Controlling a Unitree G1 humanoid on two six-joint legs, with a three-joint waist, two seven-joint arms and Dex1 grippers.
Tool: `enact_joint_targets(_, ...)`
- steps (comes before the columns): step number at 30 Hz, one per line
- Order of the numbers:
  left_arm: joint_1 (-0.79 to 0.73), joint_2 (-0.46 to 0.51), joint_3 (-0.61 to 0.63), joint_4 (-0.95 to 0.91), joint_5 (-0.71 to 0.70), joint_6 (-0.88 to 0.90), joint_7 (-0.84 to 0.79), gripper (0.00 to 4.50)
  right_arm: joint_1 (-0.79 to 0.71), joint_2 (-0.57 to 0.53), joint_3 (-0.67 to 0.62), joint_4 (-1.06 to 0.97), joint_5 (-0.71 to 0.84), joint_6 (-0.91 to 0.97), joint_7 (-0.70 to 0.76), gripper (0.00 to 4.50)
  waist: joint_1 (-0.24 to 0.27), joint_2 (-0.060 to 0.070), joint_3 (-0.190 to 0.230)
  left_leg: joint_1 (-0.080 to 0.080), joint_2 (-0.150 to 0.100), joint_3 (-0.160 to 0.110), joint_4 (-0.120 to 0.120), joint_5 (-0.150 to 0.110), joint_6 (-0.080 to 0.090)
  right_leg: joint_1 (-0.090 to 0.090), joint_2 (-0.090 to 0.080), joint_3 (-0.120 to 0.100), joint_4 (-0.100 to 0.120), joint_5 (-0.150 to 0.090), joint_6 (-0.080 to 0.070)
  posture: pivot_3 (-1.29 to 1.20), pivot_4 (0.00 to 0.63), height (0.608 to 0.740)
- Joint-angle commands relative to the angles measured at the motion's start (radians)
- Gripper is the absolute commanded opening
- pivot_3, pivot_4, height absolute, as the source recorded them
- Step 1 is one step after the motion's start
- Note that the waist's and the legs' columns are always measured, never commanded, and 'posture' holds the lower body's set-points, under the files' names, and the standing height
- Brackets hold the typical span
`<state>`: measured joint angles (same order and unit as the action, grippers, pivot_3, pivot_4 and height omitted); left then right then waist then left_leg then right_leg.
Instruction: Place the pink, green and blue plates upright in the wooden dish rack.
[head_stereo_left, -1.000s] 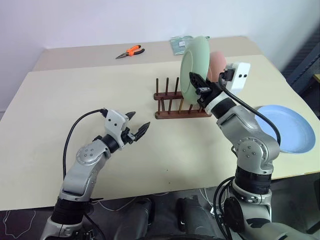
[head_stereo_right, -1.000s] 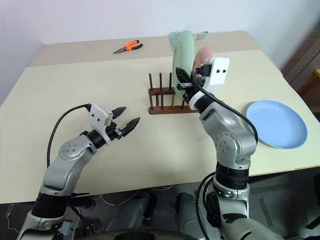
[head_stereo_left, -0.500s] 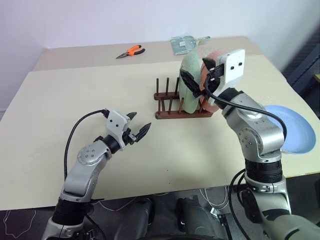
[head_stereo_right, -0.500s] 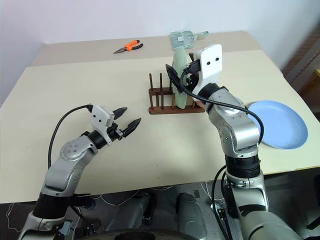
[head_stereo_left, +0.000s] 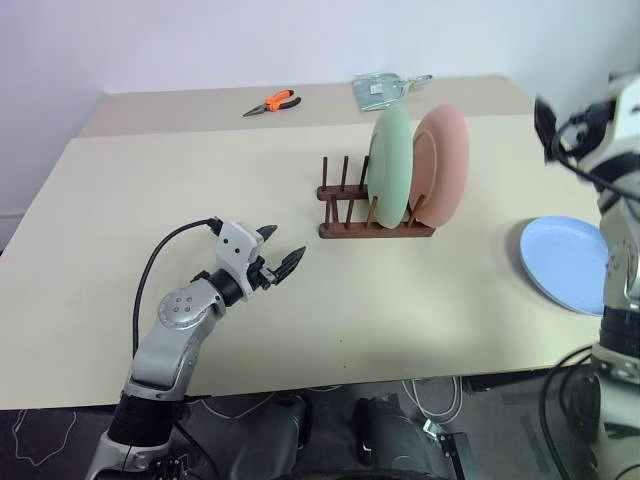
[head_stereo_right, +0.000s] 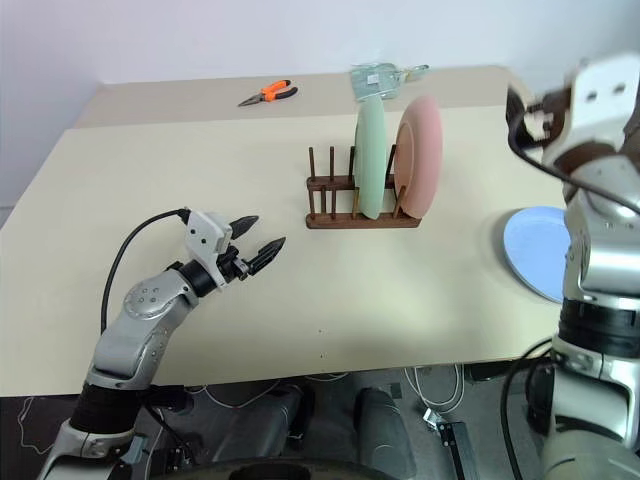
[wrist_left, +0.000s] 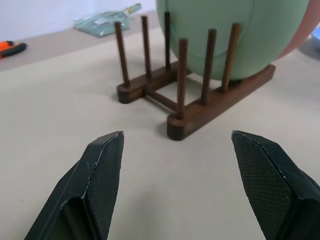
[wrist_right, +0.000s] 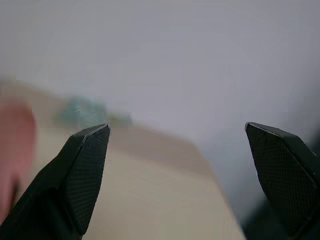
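Note:
The wooden dish rack (head_stereo_left: 340, 190) stands at mid-table. Upright in it are the green plate (head_stereo_left: 390, 165) and, just to its right, the pink plate (head_stereo_left: 445, 160). The blue plate (head_stereo_left: 565, 262) lies flat near the table's right edge. My right gripper (head_stereo_right: 525, 115) hangs open and empty in the air at the far right, above the blue plate and well clear of the rack; the right wrist view shows its fingers (wrist_right: 85, 170) spread wide. My left gripper (head_stereo_left: 283, 245) is open and empty, low over the table left of the rack, pointing at the rack (wrist_left: 200, 112).
Orange-handled pliers (head_stereo_left: 272, 101) and a clear packet (head_stereo_left: 380, 88) lie on the far strip of table behind the rack. The rack's left pegs (wrist_left: 145, 45) hold nothing. Bare tabletop lies between my left gripper and the rack.
My right gripper opened, let go of the green plate and swung far to the right. The green plate now stands in the rack beside the pink one. The left arm stayed still.

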<state>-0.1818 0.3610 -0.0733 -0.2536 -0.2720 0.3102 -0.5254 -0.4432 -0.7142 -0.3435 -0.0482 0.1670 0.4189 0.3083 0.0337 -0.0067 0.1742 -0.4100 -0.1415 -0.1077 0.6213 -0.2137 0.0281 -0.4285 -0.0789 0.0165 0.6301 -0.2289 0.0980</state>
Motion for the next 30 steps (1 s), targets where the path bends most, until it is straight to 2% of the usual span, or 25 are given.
enact_joint_targets(1,-0.026,-0.009,-0.012,-0.004,0.005,-0.031,-0.019,3.54,0.103,-0.026,0.014,-0.090,-0.015,0.118,0.024,4.41,0.003,0.001,0.000,0.000,0.000,0.000,0.000,0.000,0.000,0.000,0.000,0.000,0.000,0.000,-0.001,0.00,0.150,0.727)
enact_joint_targets(4,-0.036,-0.011,-0.016,0.012,0.007,-0.036,-0.030,3.54,0.223,-0.009,0.047,-0.147,-0.030,0.226,0.020,4.41,0.003,0.002,0.000,0.000,0.000,0.000,0.001,0.000,0.000,0.000,0.000,0.000,0.000,-0.001,-0.001,0.00,0.150,0.727)
enact_joint_targets(8,-0.042,-0.013,-0.019,0.025,0.009,-0.041,-0.039,3.54,0.277,0.042,0.050,-0.157,-0.042,0.337,-0.037,4.41,0.004,0.002,0.000,0.000,0.000,0.000,0.002,-0.001,-0.001,0.001,0.000,0.000,0.000,-0.001,-0.001,0.00,0.150,0.727)
enact_joint_targets(9,-0.043,-0.014,-0.021,0.028,0.010,-0.043,-0.041,3.54,0.283,0.050,0.053,-0.148,-0.049,0.355,-0.049,4.17,0.004,0.002,0.000,0.000,0.000,0.000,0.002,-0.001,-0.001,0.001,0.000,0.000,0.000,-0.001,-0.001,0.00,0.150,0.727)
enact_joint_targets(11,-0.044,-0.016,-0.024,0.032,0.014,-0.046,-0.042,3.54,0.287,0.065,0.050,-0.133,-0.047,0.386,-0.059,3.56,0.005,0.002,0.000,0.000,0.000,0.000,0.002,-0.001,-0.001,0.001,0.000,0.000,0.000,-0.001,-0.001,0.00,0.150,0.727)
enact_joint_targets(18,-0.031,-0.019,-0.020,0.028,0.023,-0.051,-0.042,3.54,0.241,0.068,0.048,-0.090,-0.051,0.401,-0.080,0.02,0.003,0.002,0.000,0.000,0.000,0.000,0.002,-0.001,-0.001,0.001,0.000,0.000,0.000,-0.001,-0.001,0.00,0.150,0.727)
enact_joint_targets(21,-0.029,-0.019,-0.017,0.030,0.026,-0.053,-0.039,3.54,0.206,0.054,0.065,-0.093,-0.069,0.331,-0.075,0.02,0.003,0.002,0.000,0.000,0.000,0.000,0.002,-0.001,-0.001,0.001,0.000,0.000,0.000,-0.001,-0.001,0.00,0.150,0.727)
enact_joint_targets(25,-0.030,-0.016,-0.010,0.039,0.031,-0.062,-0.032,3.54,0.059,0.042,0.038,-0.128,-0.089,0.147,-0.109,0.02,-0.001,0.004,0.001,0.000,0.000,0.001,0.003,-0.001,-0.001,0.001,0.000,0.000,0.000,0.000,0.001,0.00,0.150,0.727)
enact_joint_targets(28,-0.040,-0.014,0.005,0.061,0.048,-0.089,-0.015,3.54,-0.121,0.069,0.012,-0.186,0.001,0.063,-0.074,0.02,-0.001,0.005,0.002,0.000,0.000,0.001,0.002,-0.001,-0.001,0.000,0.000,0.000,0.000,0.000,0.001,0.00,0.150,0.727)
enact_joint_targets(30,-0.050,-0.013,0.019,0.080,0.057,-0.105,0.000,3.54,-0.211,0.108,-0.006,-0.224,0.101,0.079,-0.047,0.02,0.002,0.004,0.002,0.000,0.000,0.000,0.002,-0.001,-0.001,0.000,0.000,0.000,0.000,0.000,0.001,0.00,0.150,0.727)
